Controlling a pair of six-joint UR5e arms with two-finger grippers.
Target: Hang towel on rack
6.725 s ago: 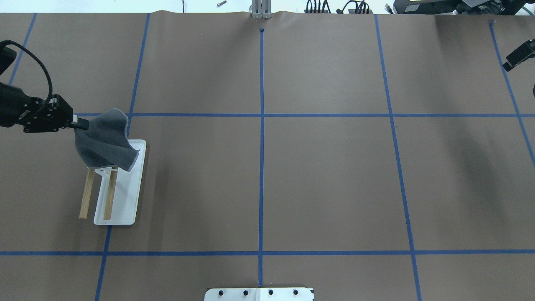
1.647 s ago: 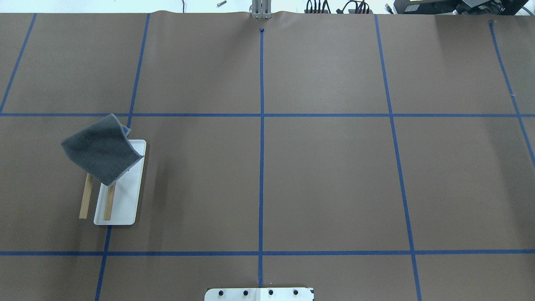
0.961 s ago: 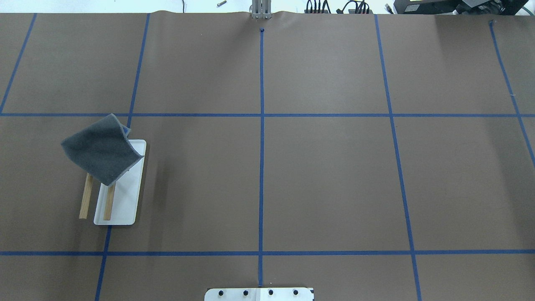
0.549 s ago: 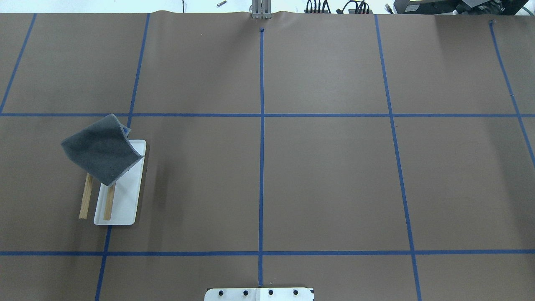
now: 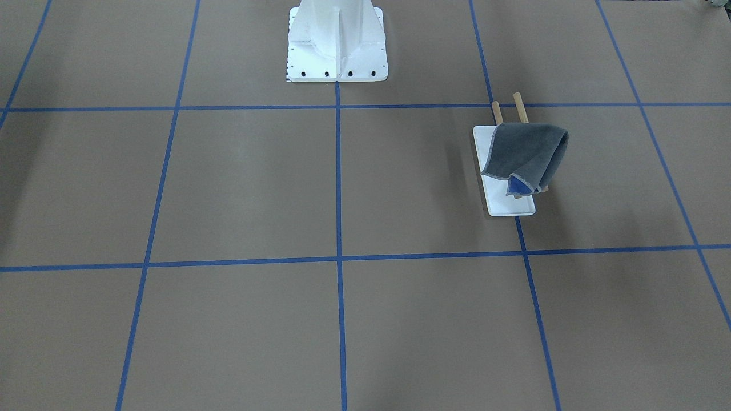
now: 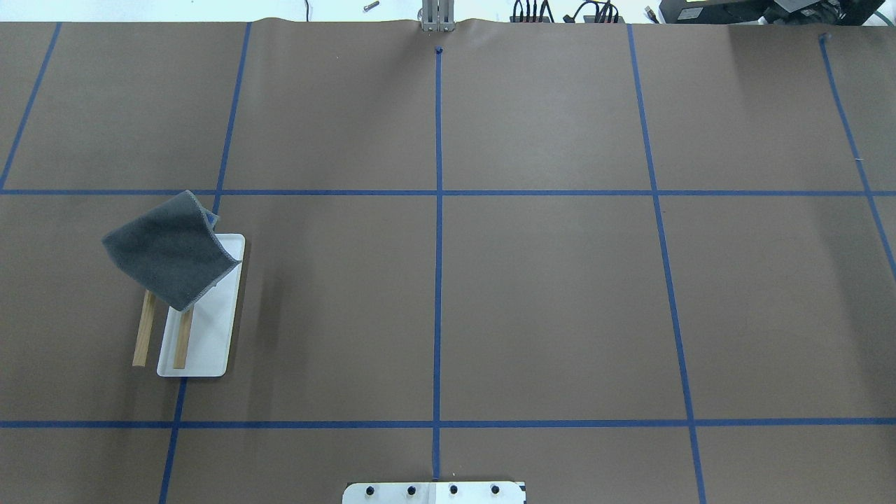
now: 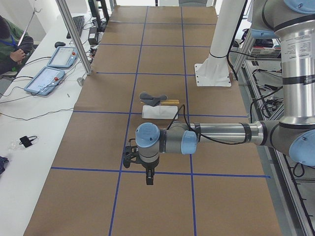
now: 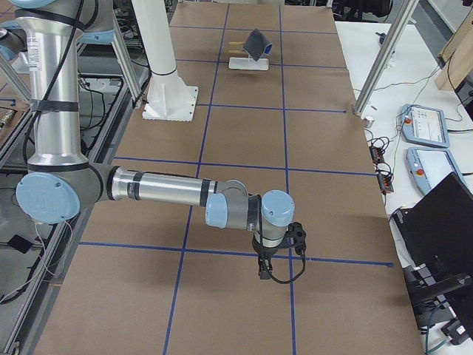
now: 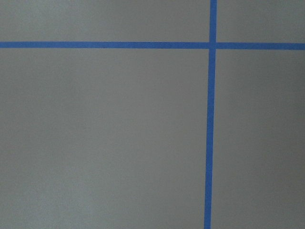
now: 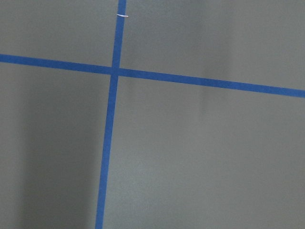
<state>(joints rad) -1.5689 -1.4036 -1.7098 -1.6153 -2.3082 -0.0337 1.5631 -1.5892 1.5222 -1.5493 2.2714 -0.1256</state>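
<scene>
The dark grey towel [image 6: 168, 248] is draped over the far end of the rack's two wooden dowels [image 6: 145, 336], above the white base [image 6: 210, 343]. In the front-facing view the towel [image 5: 528, 151] hangs down with a blue patch at its lower corner, over the base [image 5: 508, 206]. Neither gripper touches it. The left gripper [image 7: 149, 179] shows only in the exterior left view, near the table's end, far from the rack [image 7: 160, 112]. The right gripper [image 8: 262, 274] shows only in the exterior right view, at the opposite end. I cannot tell whether either is open or shut.
The white bolted robot mount [image 5: 337, 45] stands at the table's robot side. Blue tape lines cross the brown table. Both wrist views show only bare table and tape. A person [image 7: 12, 44] and tablets [image 7: 49, 73] are beside the table.
Since 6.7 s ago the left gripper has let go of the towel and left the overhead view; the towel now lies over the dowels. Nothing moved in the last 1.6 s.
</scene>
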